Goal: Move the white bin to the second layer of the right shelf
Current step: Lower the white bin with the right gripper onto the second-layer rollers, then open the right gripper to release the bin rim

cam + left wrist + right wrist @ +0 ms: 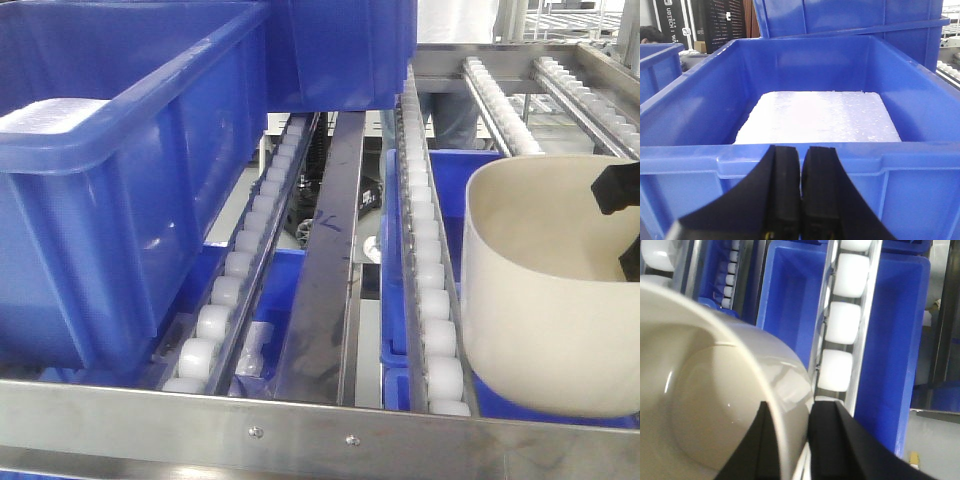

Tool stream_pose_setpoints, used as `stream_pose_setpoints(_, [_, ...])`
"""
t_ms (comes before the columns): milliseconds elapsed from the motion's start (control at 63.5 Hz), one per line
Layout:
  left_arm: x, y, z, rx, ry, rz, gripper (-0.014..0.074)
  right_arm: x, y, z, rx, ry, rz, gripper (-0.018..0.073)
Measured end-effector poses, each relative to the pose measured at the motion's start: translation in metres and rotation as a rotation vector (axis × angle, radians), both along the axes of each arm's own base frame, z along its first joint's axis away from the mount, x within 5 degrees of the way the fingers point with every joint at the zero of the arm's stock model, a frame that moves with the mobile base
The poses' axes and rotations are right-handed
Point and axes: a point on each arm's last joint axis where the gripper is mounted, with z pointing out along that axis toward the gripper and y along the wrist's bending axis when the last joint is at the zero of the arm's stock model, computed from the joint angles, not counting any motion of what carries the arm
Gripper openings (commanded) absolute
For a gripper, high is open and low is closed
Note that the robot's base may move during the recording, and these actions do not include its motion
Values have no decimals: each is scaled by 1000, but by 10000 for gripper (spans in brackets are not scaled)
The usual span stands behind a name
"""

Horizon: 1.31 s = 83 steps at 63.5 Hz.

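Steel roller tracks slope toward the front rail of the right shelf second layer, and the white bin sits at 3 o'clock in the front view, just beside a roller track. Its rim is pinched by the right claw, one finger inside and one outside the wall. Over at 9 o'clock sits a blue crate holding a white foam slab; the left claw hovers before it, fingers pressed together on nothing.
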Motion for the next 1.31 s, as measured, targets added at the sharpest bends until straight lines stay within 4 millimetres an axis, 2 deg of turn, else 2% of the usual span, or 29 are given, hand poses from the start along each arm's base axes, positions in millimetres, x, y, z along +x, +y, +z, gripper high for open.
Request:
stream_pose_setpoints(645, [0, 0, 0, 0, 0, 0, 85, 2, 0, -3, -11, 10, 8, 66])
stream_pose_setpoints(724, [0, 0, 0, 0, 0, 0, 85, 2, 0, -3, -11, 10, 8, 143])
stream_pose_setpoints(866, [0, 0, 0, 0, 0, 0, 85, 4, 1, -3, -6, 2, 5, 384])
stream_pose_setpoints(944, [0, 0, 0, 0, 0, 0, 85, 5, 1, -3, 0, -5, 3, 459])
stream_pose_setpoints(1180, [0, 0, 0, 0, 0, 0, 85, 7, 2, -3, 7, -24, 2, 463])
stream_pose_setpoints(1306, [0, 0, 0, 0, 0, 0, 85, 5, 1, 5, 17, -57, 0, 463])
